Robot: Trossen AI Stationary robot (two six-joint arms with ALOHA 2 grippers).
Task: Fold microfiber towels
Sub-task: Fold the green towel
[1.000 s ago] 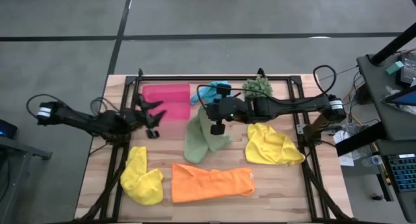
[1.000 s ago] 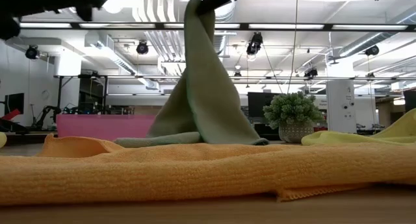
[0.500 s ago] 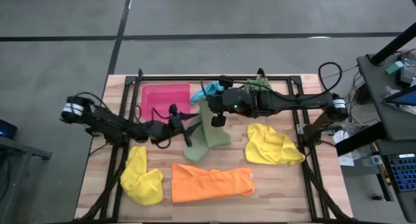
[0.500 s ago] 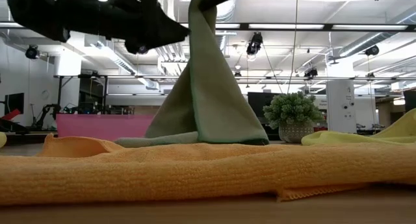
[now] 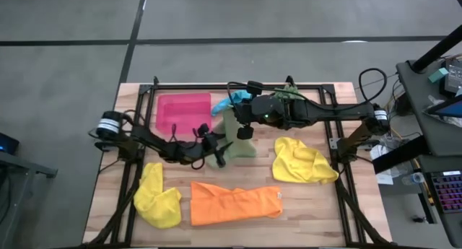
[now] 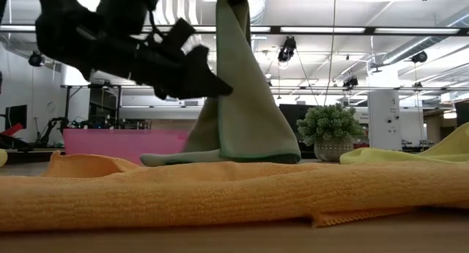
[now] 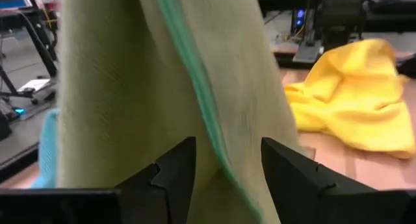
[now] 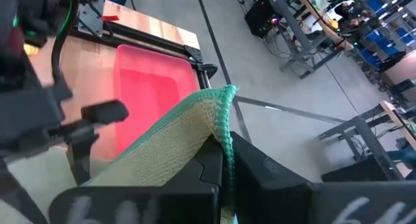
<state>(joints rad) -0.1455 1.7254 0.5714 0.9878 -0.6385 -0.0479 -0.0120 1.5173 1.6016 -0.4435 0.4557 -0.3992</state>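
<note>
- The light green towel (image 5: 232,139) is held up by one corner in the clenched right gripper (image 8: 221,160), above the middle of the table (image 5: 317,206); its lower end is draped on the wood just behind the orange towel (image 5: 234,203).
- The left gripper (image 7: 222,169) is held open right at the hanging cloth, with one finger (image 7: 172,169) on each side of the green seam; nothing is gripped yet.
- For a clean fold, a second corner or the free edge is best pinched low on the seam, through one layer only.
- The top corner is best kept taut so the cloth hangs flat and is not bunched.
- The two yellow towels (image 5: 157,195) (image 5: 302,161) and the blue towel (image 5: 232,100) are left lying, the blue one beside the pink tray (image 5: 180,112).
</note>
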